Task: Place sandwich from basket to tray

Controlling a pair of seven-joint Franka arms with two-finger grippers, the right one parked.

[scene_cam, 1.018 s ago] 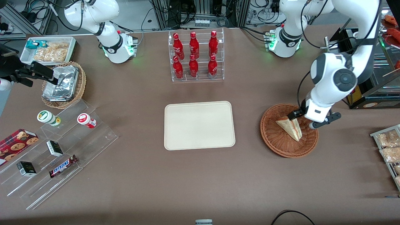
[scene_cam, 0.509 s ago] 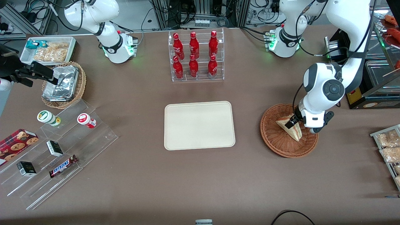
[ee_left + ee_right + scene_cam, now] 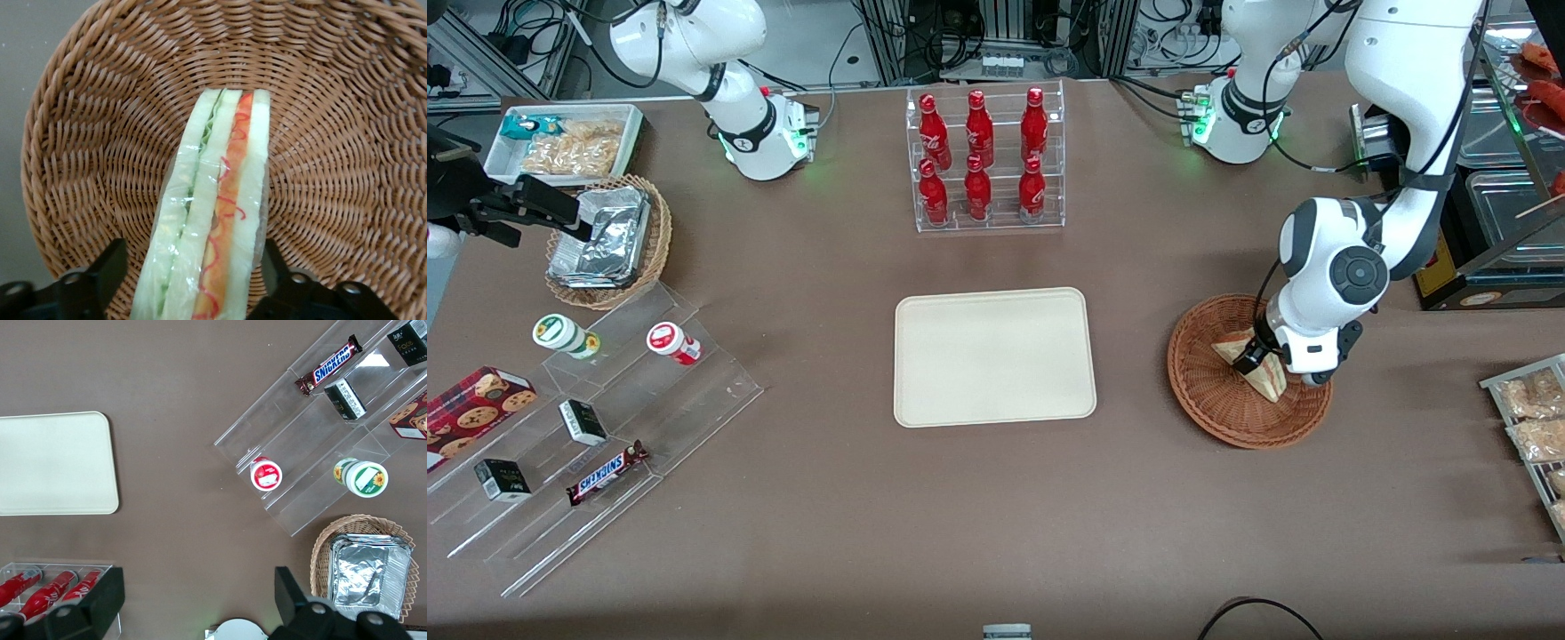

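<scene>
The sandwich (image 3: 1234,348), a wrapped wedge of pale bread with red and green filling, lies in the reddish-brown wicker basket (image 3: 1209,409) toward the working arm's end of the table. My left gripper (image 3: 1260,360) is lowered into the basket over the sandwich. In the left wrist view the sandwich (image 3: 220,193) runs between the two black fingers (image 3: 110,263), which stand apart on either side of it, one close to the wrap, the other with a gap. The gripper (image 3: 193,257) is open. The cream tray (image 3: 994,356) lies empty at mid-table beside the basket (image 3: 87,133), and also shows in the right wrist view (image 3: 53,463).
A clear rack of red bottles (image 3: 985,160) stands farther from the front camera than the tray. Acrylic stepped shelves (image 3: 587,418) with snacks, a tan basket of foil packets (image 3: 609,240) and a white bin (image 3: 565,142) lie toward the parked arm's end. A snack rack (image 3: 1534,418) sits near the basket.
My gripper has come down into the basket and moved slightly toward the tray, from beside and above the sandwich to straddling it. The sandwich has not moved.
</scene>
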